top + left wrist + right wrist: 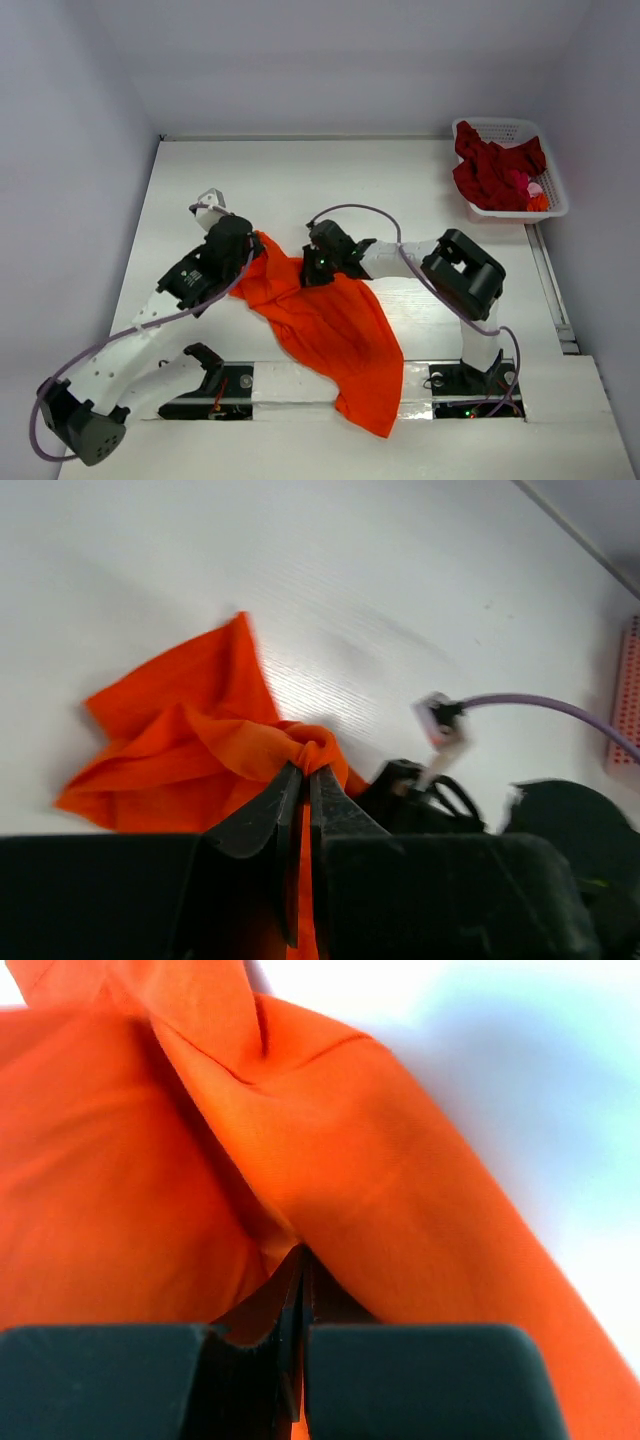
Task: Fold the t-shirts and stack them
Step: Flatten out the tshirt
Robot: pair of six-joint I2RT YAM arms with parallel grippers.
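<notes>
The left gripper (305,770) is clamped on a bunched fold of the orange t-shirt (335,325), and the right gripper (300,1257) is pinched shut on the same cloth just beside it. From both, the shirt is draped, crumpled, over the counter (400,190). Spreading is judged to be the step in hand. Next, the held edge must be drawn apart and laid flat. The dark red t-shirts (490,170) are seen well beyond the right gripper, in the basket (505,128).

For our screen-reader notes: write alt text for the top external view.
Two robot arms pinch a crumpled bright orange cloth t-shirt on a white table, the left end effector and right end effector both shut on it. A white plastic lattice basket at the far right corner holds dark red cloth shirts.
</notes>
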